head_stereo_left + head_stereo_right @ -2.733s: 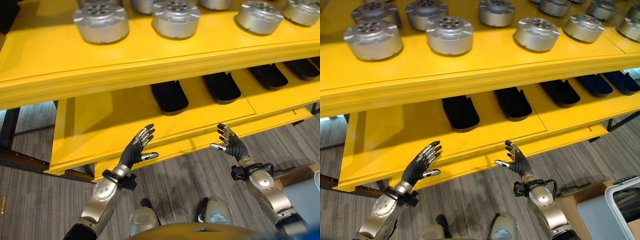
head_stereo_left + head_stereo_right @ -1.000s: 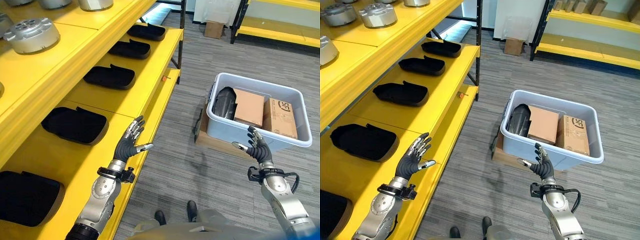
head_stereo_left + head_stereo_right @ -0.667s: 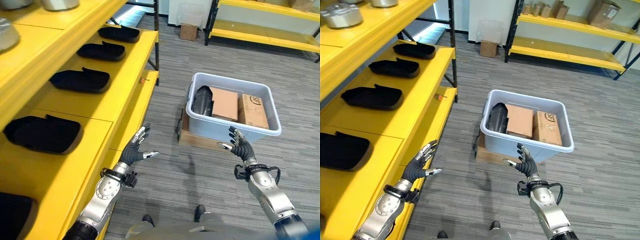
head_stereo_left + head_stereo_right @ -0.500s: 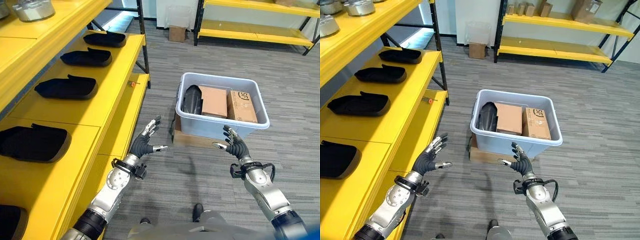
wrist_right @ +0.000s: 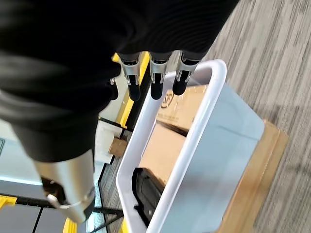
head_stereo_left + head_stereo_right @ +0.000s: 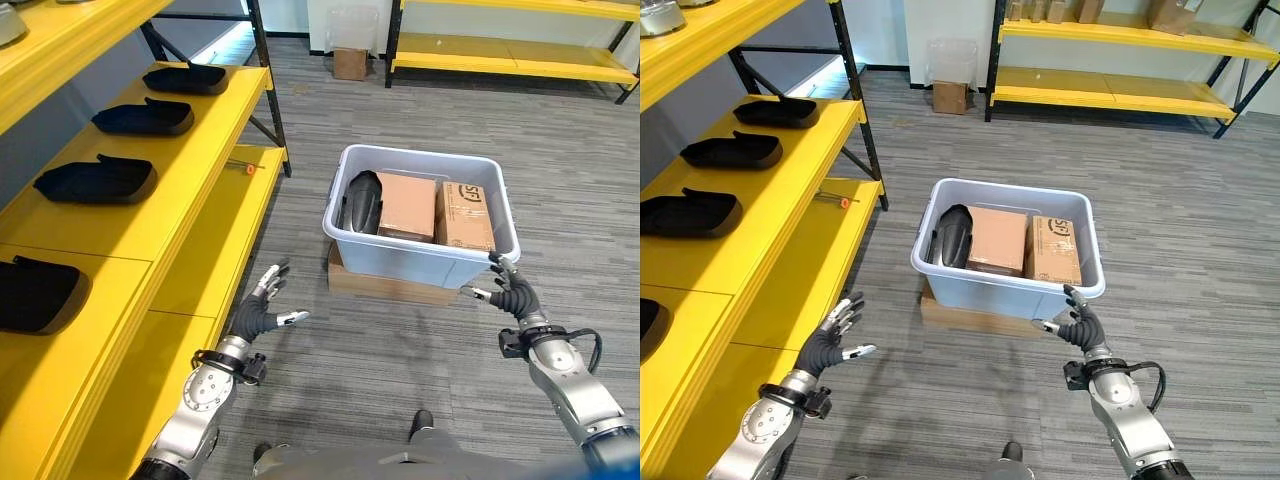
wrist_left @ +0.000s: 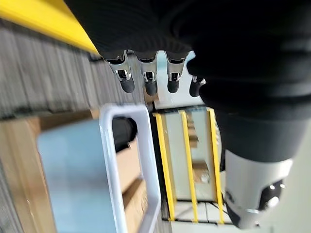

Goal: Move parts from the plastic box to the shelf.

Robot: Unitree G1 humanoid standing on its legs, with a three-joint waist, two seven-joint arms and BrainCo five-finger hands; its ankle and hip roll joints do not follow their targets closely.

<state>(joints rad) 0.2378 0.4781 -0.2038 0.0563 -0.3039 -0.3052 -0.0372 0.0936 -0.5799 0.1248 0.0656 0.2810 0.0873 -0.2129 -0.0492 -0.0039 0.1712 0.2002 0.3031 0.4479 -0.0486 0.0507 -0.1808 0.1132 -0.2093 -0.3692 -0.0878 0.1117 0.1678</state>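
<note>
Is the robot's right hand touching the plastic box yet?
Cannot tell. In the eye views the right hand overlaps the box rim, fingers open, but no view shows contact or gap.

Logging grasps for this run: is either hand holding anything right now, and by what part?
Nothing is held. The left hand and right hand are both open, short of the plastic box.

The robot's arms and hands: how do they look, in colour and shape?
Both arms are silver-grey, rounded metal segments. The left hand and right hand have slim silver fingers with dark tips, and a dark ribbed cover over the back and wrist.
</note>
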